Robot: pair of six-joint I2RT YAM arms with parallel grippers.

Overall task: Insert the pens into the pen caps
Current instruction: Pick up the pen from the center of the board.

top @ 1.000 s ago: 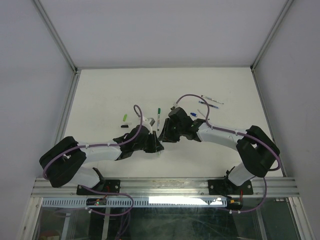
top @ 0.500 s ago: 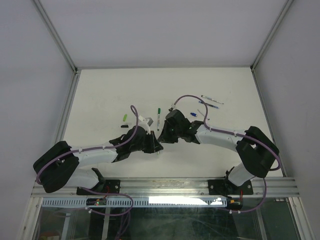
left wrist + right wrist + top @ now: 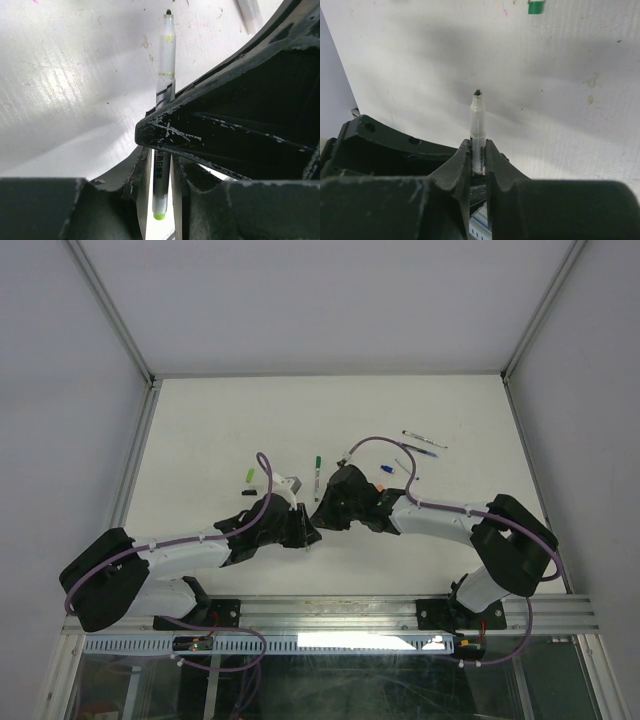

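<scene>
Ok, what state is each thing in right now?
Left gripper: slightly open around the marker.
Right gripper: shut on the same marker.
Marker: uncapped, clamped by the right gripper only.
Lime cap: lying loose, no pen in it.
Green-ended marker: lying loose, ungripped.
Dark pen: lying loose, ungripped.

Table (image 3: pixel 200 430), near-centre — left gripper (image 3: pixel 310 533) and right gripper (image 3: pixel 320 516) with tips meeting, the right closed on a pen (image 3: pixel 165 90), the left slightly open around one; one pen or two, cannot tell. Behind them: capped pen (image 3: pixel 317 472). Left of it: two caps (image 3: pixel 249 476), close together. Rear right — two pens (image 3: pixel 424 439) side by side; a further cap (image 3: pixel 385 469) between them and the right arm
</scene>
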